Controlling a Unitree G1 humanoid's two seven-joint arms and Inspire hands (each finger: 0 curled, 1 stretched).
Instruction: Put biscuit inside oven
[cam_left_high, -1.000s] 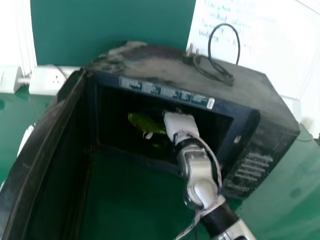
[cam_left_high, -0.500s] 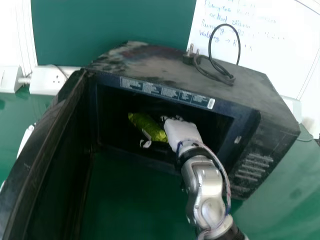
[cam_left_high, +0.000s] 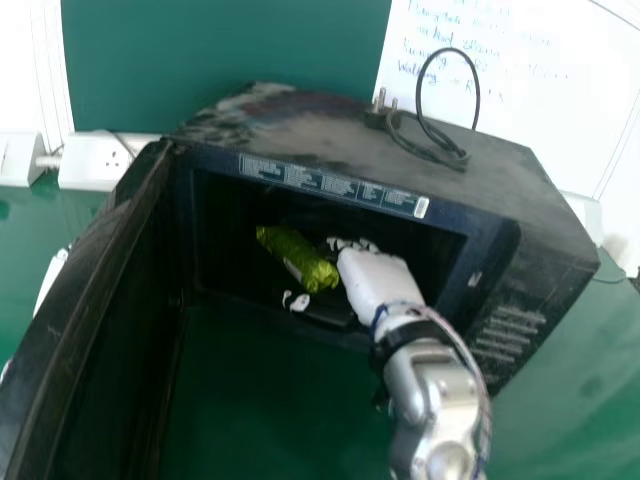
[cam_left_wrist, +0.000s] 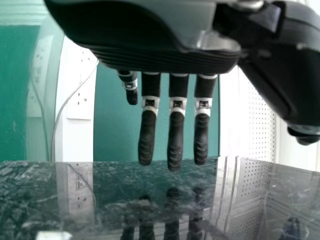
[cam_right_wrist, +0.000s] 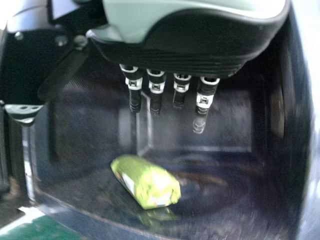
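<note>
Biscuit: in its green pack, lying on the oven floor, to the left of the right hand and apart from it.
Right hand: reaching in at the opening – fingers straight, a little spread, thumb held out to the side.
Left hand: over a shiny dark surface, fingers straight with gaps between them.
Oven: door wide open – cable resting on top.
</note>
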